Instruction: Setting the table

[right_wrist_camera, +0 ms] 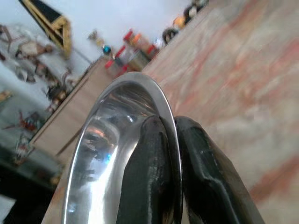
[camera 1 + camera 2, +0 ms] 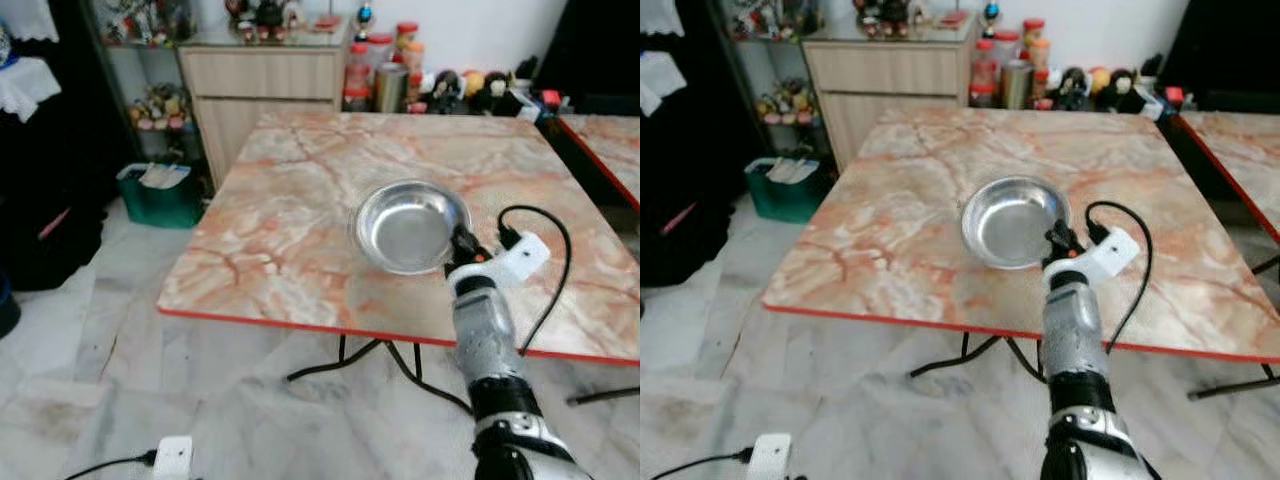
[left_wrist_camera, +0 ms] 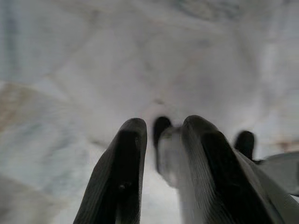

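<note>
Head views: steel bowl point(image 2: 411, 226) is held above the marble table point(image 2: 290, 210), right of centre, toward the near red edge. Right gripper point(image 2: 463, 243) is at the bowl's near-right rim, silver arm reaching up from below, black cable point(image 2: 545, 250) looping beside it. Wooden cabinet point(image 2: 262, 90) and jars point(image 2: 380, 70) behind the table, green bin point(image 2: 160, 193) on the floor at left.

Left wrist: left gripper point(image 3: 161, 172) hangs over the pale marble floor point(image 3: 93, 70), fingers slightly apart, holding nothing.

Right wrist: fingers point(image 1: 145, 177) pinch the bowl's rim, one inside, one outside.
</note>
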Available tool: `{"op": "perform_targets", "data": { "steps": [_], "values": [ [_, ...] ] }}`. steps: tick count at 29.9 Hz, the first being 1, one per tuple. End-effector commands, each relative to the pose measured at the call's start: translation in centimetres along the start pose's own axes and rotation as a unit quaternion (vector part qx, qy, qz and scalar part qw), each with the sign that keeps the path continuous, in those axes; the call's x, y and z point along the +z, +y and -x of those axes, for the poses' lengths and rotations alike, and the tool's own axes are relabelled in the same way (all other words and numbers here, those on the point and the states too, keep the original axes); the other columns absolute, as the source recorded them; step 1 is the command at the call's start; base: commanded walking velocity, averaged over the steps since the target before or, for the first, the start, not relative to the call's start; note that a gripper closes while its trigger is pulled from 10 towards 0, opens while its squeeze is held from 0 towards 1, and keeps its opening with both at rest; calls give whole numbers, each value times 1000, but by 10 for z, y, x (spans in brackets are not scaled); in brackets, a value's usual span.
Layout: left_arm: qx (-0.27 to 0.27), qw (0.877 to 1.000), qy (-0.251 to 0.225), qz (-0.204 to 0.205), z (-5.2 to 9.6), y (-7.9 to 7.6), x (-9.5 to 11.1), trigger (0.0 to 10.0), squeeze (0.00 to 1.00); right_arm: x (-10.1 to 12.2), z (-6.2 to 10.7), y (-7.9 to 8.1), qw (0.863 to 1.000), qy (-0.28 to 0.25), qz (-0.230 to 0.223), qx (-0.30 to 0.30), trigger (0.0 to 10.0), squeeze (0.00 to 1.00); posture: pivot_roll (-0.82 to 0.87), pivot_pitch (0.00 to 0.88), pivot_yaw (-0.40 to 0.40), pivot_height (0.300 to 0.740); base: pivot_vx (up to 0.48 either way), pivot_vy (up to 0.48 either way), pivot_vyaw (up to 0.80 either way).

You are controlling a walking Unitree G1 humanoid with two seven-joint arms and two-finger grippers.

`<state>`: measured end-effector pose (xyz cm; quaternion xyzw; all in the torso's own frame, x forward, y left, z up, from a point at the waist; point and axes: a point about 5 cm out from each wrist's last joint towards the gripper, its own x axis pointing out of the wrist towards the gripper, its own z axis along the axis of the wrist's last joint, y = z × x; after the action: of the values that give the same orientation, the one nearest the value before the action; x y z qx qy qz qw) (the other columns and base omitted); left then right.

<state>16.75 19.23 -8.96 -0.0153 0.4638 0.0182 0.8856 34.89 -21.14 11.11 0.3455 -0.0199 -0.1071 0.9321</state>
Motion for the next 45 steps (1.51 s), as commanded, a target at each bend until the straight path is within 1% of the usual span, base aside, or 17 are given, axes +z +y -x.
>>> {"op": "perform_targets", "data": {
  "steps": [1,9,14,18,19,21,23,24,27,29,33,34,36,38,40,42,45],
  "values": [
    [16,1000,5,-8,1,13,0,10000,0,-5,-2,19,1000,5,-6,28,10000,0,72,0,-19,732,296,0,0],
    [16,1000,4,-10,2,13,0,10000,0,-8,0,20,999,13,-5,30,10000,0,72,0,-18,732,292,0,0],
    [17,1000,1,-8,2,13,-1,10000,0,-17,5,18,998,45,22,48,10000,0,70,0,-18,732,0,0,0],
    [15,1000,0,-9,2,11,-1,10000,0,-18,9,18,997,55,30,53,10000,0,69,0,-20,732,0,0,0],
    [15,1000,0,-10,2,11,-1,10000,0,-18,10,18,996,57,28,55,10000,0,69,0,-20,732,0,0,0],
    [12,1000,0,-11,1,7,0,10000,0,-18,14,20,996,69,1,55,10000,0,65,0,-19,732,0,0,0],
    [11,1000,0,-11,0,5,1,10000,0,-19,15,20,996,74,-8,52,10000,0,65,0,-19,732,0,0,0],
    [9,1000,-1,-11,0,2,1,10000,0,-18,18,18,996,77,-20,45,10000,0,64,0,-21,732,0,0,0],
    [6,1000,-3,-11,-1,-3,2,10000,0,-17,22,16,996,77,-22,40,10000,0,62,0,-20,732,0,0,0],
    [6,1000,-3,-12,-1,-5,3,10000,0,-16,23,14,996,76,-26,36,10000,0,62,0,-20,732,0,0,0],
    [1,1000,-4,-15,-2,-14,4,10000,0,-14,23,5,996,73,-50,10,10000,0,55,0,-15,732,0,0,0],
    [-2,1000,-4,-16,-3,-17,4,10000,0,-15,23,2,995,78,-60,2,10000,0,55,0,-14,732,0,0,0],
    [-4,1000,-4,-17,-3,-20,4,10000,0,-17,24,1,994,85,-63,-2,10000,0,55,0,-14,732,0,0,0],
    [-4,1000,-4,-17,-3,-21,4,10000,0,-18,24,1,994,88,-64,-2,10000,0,55,0,-14,732,0,0,0],
    [-3,1000,-1,-20,-2,-17,3,10000,0,-23,25,-1,994,98,-55,-7,10000,0,57,0,-15,732,0,0,0],
    [-3,1000,-1,-20,-2,-16,3,10000,0,-25,25,-1,993,102,-61,-9,10000,0,59,0,-14,732,0,0,0],
    [-2,1000,1,-20,-2,-15,2,10000,0,-33,29,-4,990,123,-66,-20,10000,0,60,0,-14,732,0,0,0]
  ]
}}
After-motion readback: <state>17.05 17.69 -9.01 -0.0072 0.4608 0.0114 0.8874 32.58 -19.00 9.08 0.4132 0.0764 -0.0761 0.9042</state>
